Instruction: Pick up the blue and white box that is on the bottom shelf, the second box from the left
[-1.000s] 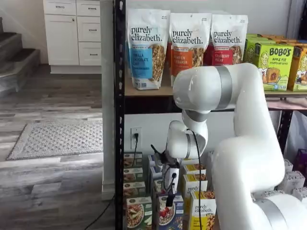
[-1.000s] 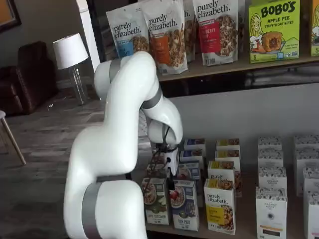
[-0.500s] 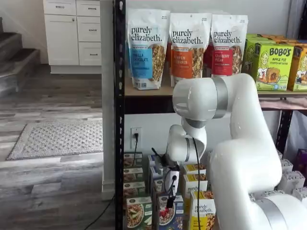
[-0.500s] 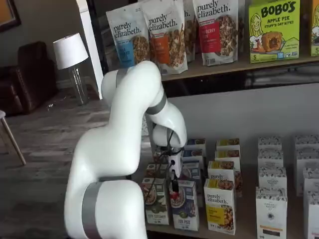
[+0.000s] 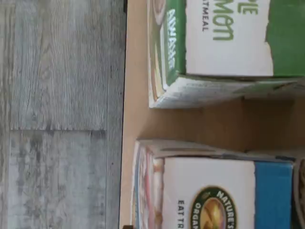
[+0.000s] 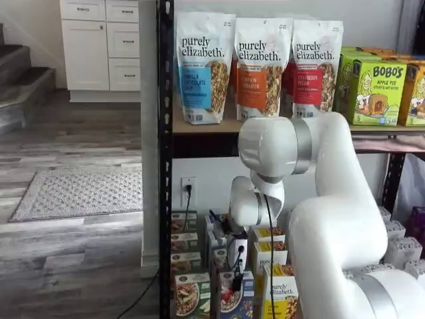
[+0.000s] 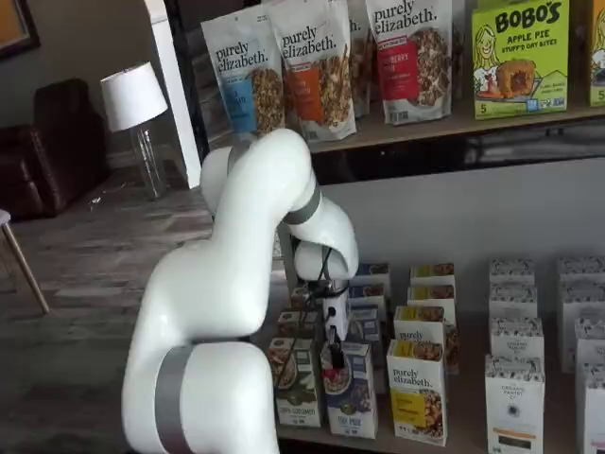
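The blue and white box stands upright in the front row of the bottom shelf, between a green carton and a yellow "purely elizabeth" carton. In both shelf views my gripper hangs straight down just over the box's top, its black fingers side-on and holding nothing. A shelf view shows the same box under the gripper. The wrist view looks down on the box's white and blue top, with the green carton beside it on the tan shelf board.
More small cartons stand in rows behind the front ones. White cartons fill the shelf's right side. Granola bags and green Bobo's boxes sit on the tier above. A black rack post stands to the left.
The arm has sunk and the gripper has come down and forward a little, still above the front blue and white box.
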Available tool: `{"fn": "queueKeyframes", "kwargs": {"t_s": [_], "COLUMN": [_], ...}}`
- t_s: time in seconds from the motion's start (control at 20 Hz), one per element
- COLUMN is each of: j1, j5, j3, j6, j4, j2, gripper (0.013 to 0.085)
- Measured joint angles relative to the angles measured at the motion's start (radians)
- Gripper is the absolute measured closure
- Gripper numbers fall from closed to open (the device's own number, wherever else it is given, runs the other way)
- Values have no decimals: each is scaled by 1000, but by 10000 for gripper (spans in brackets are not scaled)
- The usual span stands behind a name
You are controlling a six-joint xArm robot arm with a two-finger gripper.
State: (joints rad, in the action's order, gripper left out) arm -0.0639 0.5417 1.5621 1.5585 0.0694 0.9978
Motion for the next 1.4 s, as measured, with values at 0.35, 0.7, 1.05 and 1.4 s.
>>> {"fn": "queueKeyframes", "kwargs": {"t_s": [0.35, 0.7, 1.05, 1.4], "j1": [6, 9, 11, 13], "j5": [40, 46, 44, 47], "j3": [47, 54, 53, 53], "j6": [-23, -29, -18, -24], "j4": [-33, -44, -34, -43], "j2": [37, 47, 46, 45], "gripper": [130, 130, 290, 330]}}
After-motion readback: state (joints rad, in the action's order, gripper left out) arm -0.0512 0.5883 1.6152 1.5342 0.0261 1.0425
